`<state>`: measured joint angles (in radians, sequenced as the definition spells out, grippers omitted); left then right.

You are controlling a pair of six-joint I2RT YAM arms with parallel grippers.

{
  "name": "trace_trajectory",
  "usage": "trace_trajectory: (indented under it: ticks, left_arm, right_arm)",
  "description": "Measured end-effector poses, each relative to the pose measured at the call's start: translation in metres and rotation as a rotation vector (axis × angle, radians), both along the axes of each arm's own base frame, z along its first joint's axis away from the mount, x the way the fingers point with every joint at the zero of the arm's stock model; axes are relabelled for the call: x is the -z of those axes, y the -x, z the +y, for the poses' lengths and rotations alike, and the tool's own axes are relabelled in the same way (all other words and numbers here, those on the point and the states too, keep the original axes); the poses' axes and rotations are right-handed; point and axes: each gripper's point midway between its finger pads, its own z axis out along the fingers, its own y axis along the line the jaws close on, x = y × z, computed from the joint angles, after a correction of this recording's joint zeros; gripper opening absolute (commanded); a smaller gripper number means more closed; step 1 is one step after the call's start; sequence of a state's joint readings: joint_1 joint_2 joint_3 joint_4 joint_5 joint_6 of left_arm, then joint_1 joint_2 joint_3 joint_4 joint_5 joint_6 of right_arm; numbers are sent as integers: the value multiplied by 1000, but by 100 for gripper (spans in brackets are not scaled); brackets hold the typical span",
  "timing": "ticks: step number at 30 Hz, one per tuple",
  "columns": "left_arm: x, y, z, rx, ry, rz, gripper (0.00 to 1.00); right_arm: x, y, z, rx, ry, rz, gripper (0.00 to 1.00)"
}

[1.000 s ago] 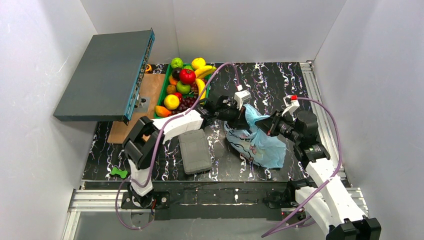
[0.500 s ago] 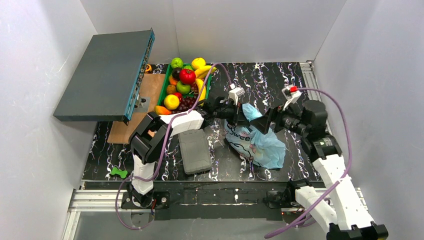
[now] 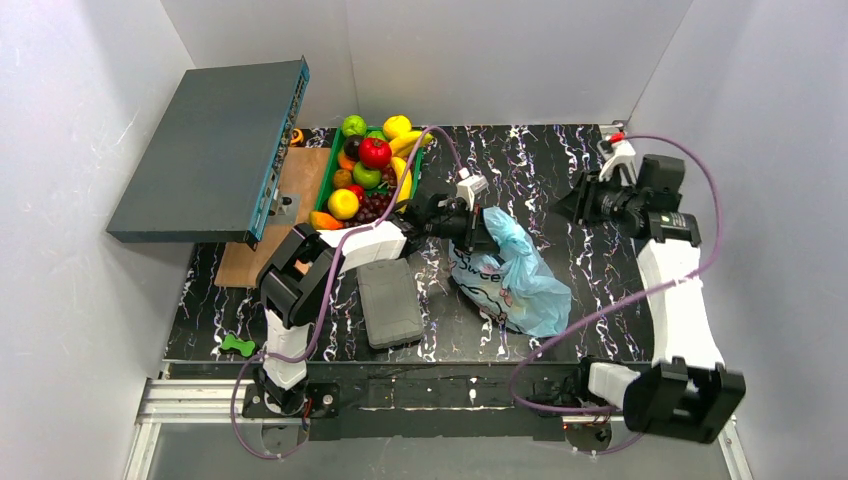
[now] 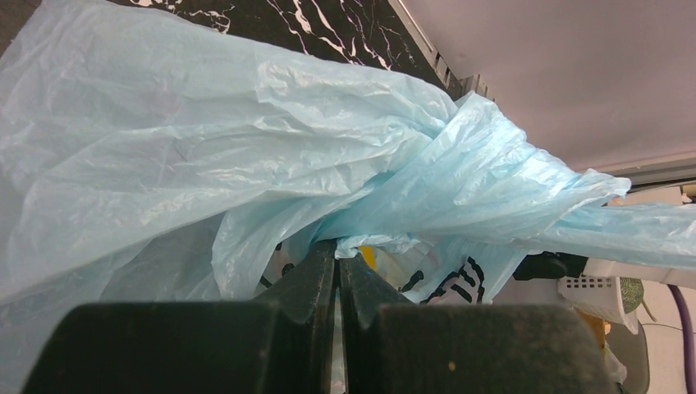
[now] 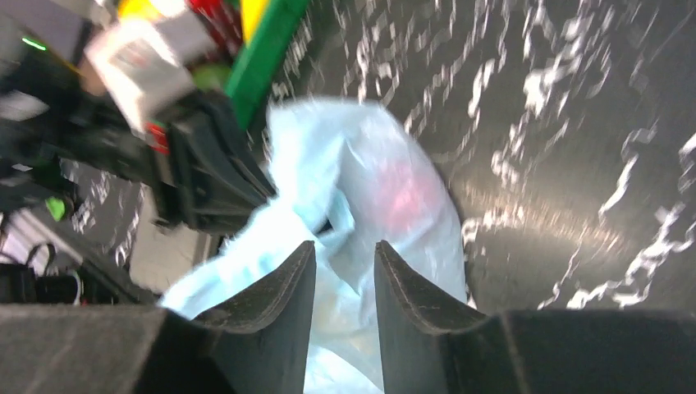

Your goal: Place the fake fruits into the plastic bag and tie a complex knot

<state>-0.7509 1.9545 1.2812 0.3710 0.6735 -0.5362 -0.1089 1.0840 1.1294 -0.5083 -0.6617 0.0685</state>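
**One jaw holding, the knot not yet sure**

My left gripper (image 4: 338, 258) is clenched on a fold of the light-blue crinkly plastic bag (image 3: 510, 275), which lies slumped in the middle of the black marbled tabletop (image 3: 540, 160). My right gripper (image 5: 345, 250) hangs well apart at the far right, jaws parted around nothing. The twisted bunch of blue plastic forming the knot (image 4: 460, 164) sits just above my left fingertips.

If I tug with only one side held, the wrap could slide open, or the thin film could tear at my pinch. Glossy fake fruits (image 3: 372, 165) heap the green rectangular tray (image 3: 322, 195), so the bag may be under-filled.

The bag hides its contents. A yellow patch shows through, perhaps a fruit. My right wrist view is blurred.
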Motion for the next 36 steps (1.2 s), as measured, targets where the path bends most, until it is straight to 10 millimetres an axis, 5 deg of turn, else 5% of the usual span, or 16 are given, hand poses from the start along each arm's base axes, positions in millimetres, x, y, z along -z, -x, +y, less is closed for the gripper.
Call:
trace_trajectory:
  ticks: [3, 6, 11, 19, 30, 36]
  left_arm:
    - [2, 2, 1, 0, 1, 8, 0]
    - [4, 4, 1, -3, 2, 20, 0]
    - [2, 6, -1, -7, 12, 33, 0]
    - [-9, 6, -7, -12, 56, 44, 0]
    - [-21, 16, -10, 43, 109, 72, 0]
    - [-20, 19, -5, 58, 130, 93, 0]
  right_arm:
    - [61, 0, -3, -39, 25, 193, 39]
    - [91, 12, -1, -95, 33, 293, 44]
    - [112, 28, 10, -203, 3, 377, 65]
    - [153, 43, 43, -360, -125, 602, 78]
    - [131, 51, 121, -512, -278, 585, 82]
    - [123, 51, 135, -537, -312, 569, 83]
